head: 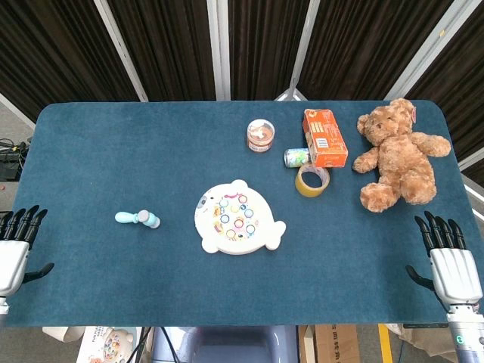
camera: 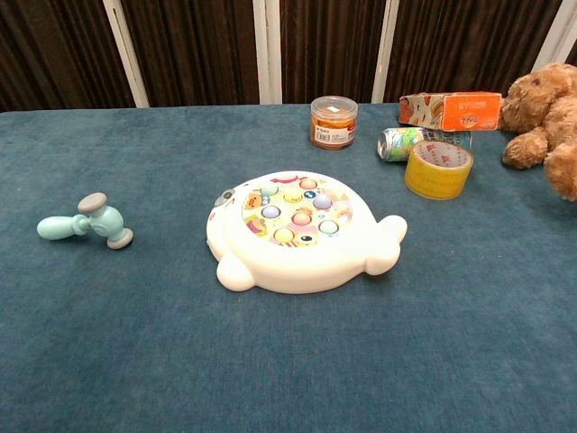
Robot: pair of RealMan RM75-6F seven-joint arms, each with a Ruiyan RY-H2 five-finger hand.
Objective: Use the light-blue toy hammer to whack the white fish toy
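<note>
Left hand (head: 15, 246) half cut off, fingers apart | right hand (head: 452, 261) apart, empty | teddy bear (camera: 550, 113) cropped in chest view

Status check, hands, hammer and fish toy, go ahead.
Left hand and right hand open, empty. Hammer lying left of fish toy, untouched. Nothing between them.

Teddy bear (camera: 550, 117) cut off by chest view's right edge; left hand (head: 15, 249) half out at head view's left edge.
</note>
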